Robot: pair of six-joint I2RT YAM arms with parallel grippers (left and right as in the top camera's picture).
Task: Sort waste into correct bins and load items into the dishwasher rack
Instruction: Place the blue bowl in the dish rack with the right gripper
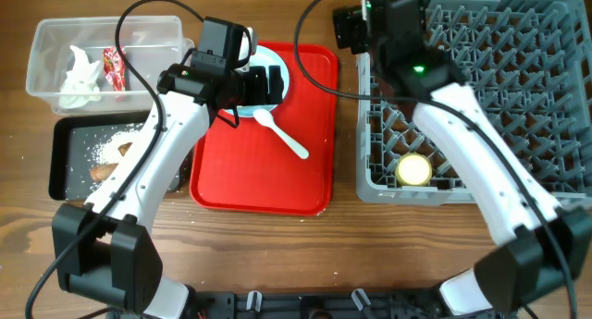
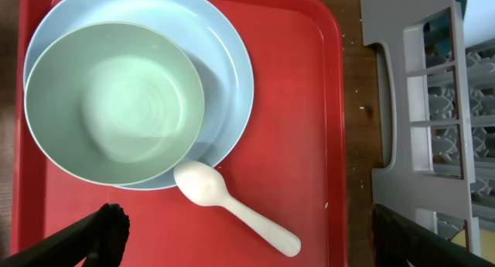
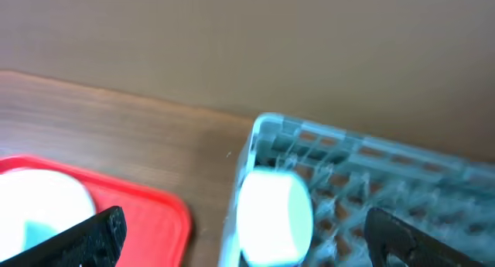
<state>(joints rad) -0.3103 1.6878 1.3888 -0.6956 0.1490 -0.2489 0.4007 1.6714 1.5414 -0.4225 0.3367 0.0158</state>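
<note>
Left wrist view: left pincer [image 2: 247, 214] wide open, empty, white spoon [image 2: 203, 183] between its fingertips, mint bowl [image 2: 114, 103] beyond.

You had a wooden table [image 1: 305, 254] carrying clear tub [image 1: 37, 55], black tray [image 1: 57, 162], red tray [image 1: 259, 171], grey rack [image 1: 536, 69].

clear tub [image 1: 153, 42]: one
black tray [image 1: 63, 162]: one
red tray [image 1: 268, 176]: one
grey rack [image 1: 518, 69]: one
pegs [image 1: 499, 42] in the rack: rows of them, more than i can count from here
pale blue plate [image 2: 228, 77]: one
bowl [image 2: 116, 104]: one in plain sight
pale round thing [image 3: 274, 217] in the rack: one, too blurred to name
white spoon [image 2: 240, 213]: one
yellow cup [image 1: 413, 171]: one
crumpled napkin [image 1: 81, 79]: one
red wrapper [image 1: 113, 67]: one
long orange-brown food piece [image 1: 106, 169]: one
rice grains [image 1: 106, 141]: a scatter, too small to count
robot arms [image 1: 157, 157]: two
</note>
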